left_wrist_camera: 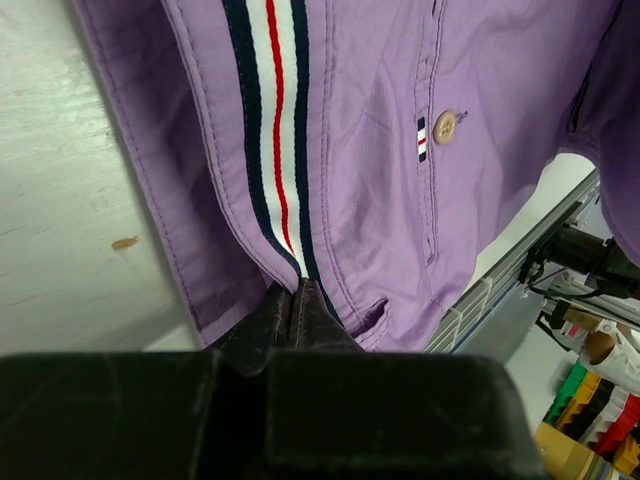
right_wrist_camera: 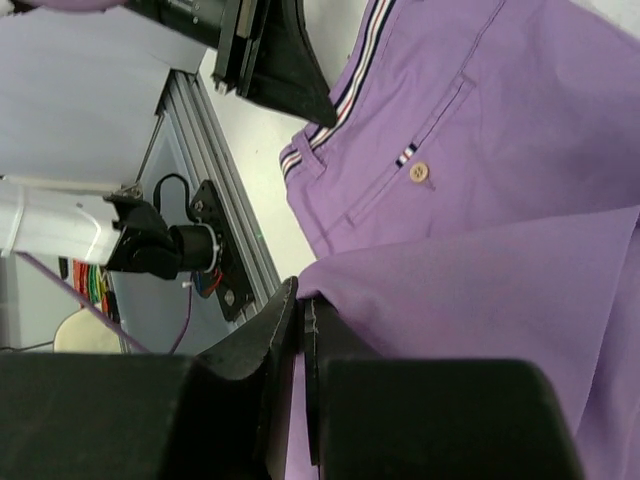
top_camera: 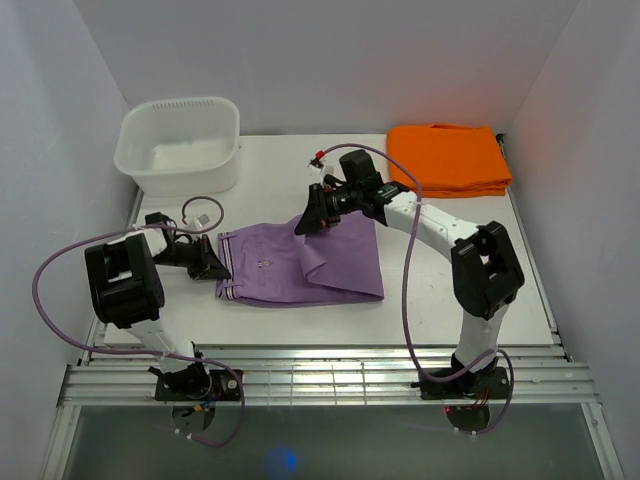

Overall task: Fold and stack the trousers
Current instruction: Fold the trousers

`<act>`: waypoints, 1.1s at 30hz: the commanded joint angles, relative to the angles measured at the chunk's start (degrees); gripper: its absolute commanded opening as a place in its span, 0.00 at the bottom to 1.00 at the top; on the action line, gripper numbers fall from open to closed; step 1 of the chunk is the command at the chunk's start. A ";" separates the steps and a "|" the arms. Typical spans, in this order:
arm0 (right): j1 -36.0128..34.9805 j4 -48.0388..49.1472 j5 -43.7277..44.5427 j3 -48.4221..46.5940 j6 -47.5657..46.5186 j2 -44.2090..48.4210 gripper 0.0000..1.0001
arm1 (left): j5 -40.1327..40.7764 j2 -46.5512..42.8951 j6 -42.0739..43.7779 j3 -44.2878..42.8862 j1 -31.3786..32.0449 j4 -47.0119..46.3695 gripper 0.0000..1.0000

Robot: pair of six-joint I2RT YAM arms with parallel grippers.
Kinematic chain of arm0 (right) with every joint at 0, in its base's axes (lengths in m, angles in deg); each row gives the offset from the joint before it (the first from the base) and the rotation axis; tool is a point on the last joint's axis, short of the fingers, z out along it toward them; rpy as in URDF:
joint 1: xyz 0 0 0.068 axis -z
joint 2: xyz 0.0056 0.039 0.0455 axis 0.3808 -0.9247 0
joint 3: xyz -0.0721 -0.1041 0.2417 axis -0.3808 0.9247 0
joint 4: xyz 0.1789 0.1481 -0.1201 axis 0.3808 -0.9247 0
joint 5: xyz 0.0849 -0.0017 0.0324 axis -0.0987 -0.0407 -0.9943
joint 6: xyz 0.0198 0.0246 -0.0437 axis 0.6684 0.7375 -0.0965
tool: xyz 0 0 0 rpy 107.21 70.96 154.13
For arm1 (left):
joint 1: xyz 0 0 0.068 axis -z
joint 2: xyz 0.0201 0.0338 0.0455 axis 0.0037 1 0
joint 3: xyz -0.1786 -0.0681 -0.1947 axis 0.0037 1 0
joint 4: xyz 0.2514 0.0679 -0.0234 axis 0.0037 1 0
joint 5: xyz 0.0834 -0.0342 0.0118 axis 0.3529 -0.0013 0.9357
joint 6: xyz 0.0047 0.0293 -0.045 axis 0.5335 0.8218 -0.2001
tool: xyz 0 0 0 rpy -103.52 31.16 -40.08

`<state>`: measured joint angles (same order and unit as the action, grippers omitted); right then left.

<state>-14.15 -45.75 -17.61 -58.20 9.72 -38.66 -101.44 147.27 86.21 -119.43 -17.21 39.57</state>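
The trousers [top_camera: 300,265] are lilac, folded into a rough rectangle around the middle of the bench [top_camera: 330,325], with the waistband toward the left edge. From above you get less detail. The left wrist cam shows a navy-white-red stripe [left_wrist_camera: 275,120] running along the waistband, plus a tan button [left_wrist_camera: 445,125] next to a tiny striped tab. The left fingers [left_wrist_camera: 268,328] are pinching that striped edge. The right fingers [right_wrist_camera: 262,335] are pinching a folded layer of the trousers on the far side. Only the top view catches the white tub [top_camera: 180,178] in the far left corner and the orange cloth [top_camera: 448,158] in the far right one.
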 commanded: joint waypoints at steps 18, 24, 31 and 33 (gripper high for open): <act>-10.75 2.93 9.78 -20.29 5.33 -16.98 0.08 | -2.89 -1.24 -3.27 2.30 3.63 -3.62 0.00; -12.60 4.33 9.87 -21.60 6.82 -19.35 0.08 | -2.54 -0.98 -3.53 2.39 3.63 -3.62 0.00; -14.18 5.56 10.66 -23.97 9.72 -21.90 0.08 | -2.10 -0.98 -3.89 2.39 3.99 -3.71 0.00; -14.35 6.35 10.40 -24.15 10.77 -22.43 0.08 | -2.01 -0.80 -3.89 2.30 3.99 -3.79 0.00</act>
<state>-27.79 -44.05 -6.88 -79.23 17.74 -60.71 -102.60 147.16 82.36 -117.53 -13.95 36.71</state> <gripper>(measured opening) 0.086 0.011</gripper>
